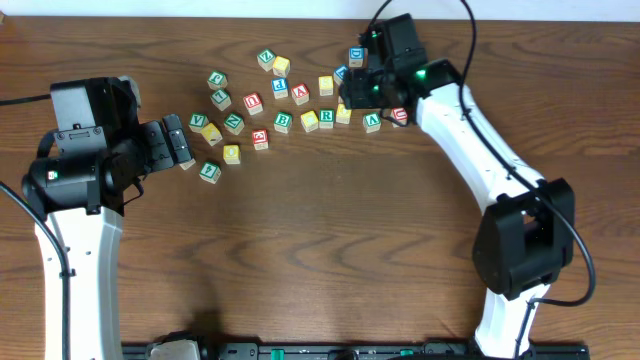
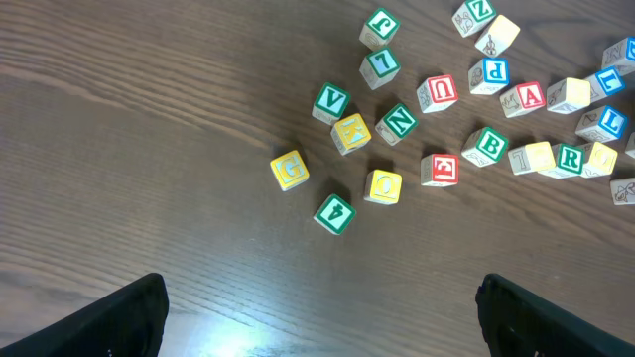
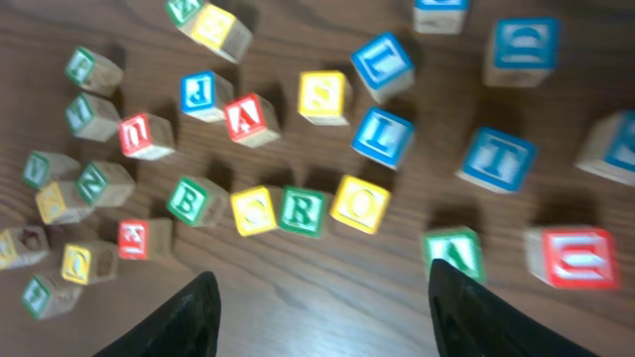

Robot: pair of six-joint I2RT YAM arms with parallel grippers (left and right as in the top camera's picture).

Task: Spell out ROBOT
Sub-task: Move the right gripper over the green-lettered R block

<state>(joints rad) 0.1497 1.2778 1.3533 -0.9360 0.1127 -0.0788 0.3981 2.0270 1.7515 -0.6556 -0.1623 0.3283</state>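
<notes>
- While my right pincer hangs low above the grained brown table, its dark fingers stand apart, gripping nothing.
- Green R cube, small painted wood with square edges, lies just ahead of them.
- Yellow O cube sits just beside R; second yellow cube sits opposite.
- Green B cube lies beyond that second one.
- Blue T cube lies well apart from R.
- My left pincer gapes wide, empty, far from R.

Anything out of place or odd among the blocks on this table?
Nothing damaged or spilled. One oddity: the loose row reads green B, yellow cube, green R, yellow O, which is not ROBOT order, and the cubes sit slightly askew.
</notes>
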